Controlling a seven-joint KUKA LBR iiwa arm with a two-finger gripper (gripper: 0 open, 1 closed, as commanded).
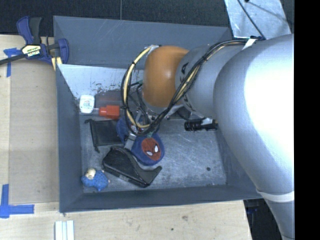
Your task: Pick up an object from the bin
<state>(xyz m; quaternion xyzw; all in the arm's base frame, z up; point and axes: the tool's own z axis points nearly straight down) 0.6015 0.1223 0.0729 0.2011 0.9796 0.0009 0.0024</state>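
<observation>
Camera view: my pincer [132, 130] hangs mid-way in the bin [67, 149] over a blue round toy [150, 149] with a red face. It is likely soft and light, so I'd pinch its edge. How open I am, I cannot tell.

wedge [125, 167] between figurine [95, 180] and disc [151, 148]

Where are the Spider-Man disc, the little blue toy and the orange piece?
Spider-Man disc [151, 148]: camera view, on the red face.
little blue toy [97, 182]: camera view, on its blue body.
orange piece [109, 111]: camera view, on its middle.
</observation>
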